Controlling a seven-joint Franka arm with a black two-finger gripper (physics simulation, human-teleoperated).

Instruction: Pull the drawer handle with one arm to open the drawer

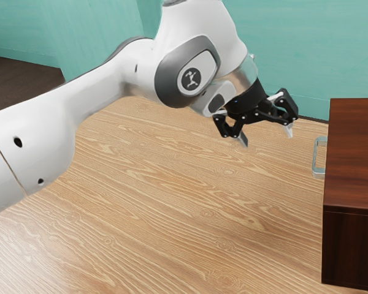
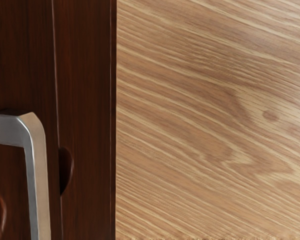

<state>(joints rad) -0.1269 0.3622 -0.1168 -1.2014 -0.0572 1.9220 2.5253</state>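
A dark brown drawer cabinet point(image 1: 354, 184) stands at the exterior view's right. A silver bar handle point(image 1: 319, 157) sticks out of its front face toward the arm. My black gripper point(image 1: 267, 135) hangs open above the wooden table, a short way to the left of the handle and a little higher, with nothing between its fingers. In the wrist view the handle point(image 2: 32, 165) runs along the dark drawer front point(image 2: 82, 100), beside the table's wood grain. The drawer front looks flush with the cabinet.
The light wooden table point(image 1: 172, 208) stretches out under the arm and up to the cabinet. A teal wall point(image 1: 319, 49) stands behind it. My white arm point(image 1: 98, 104) comes in from the exterior view's left.
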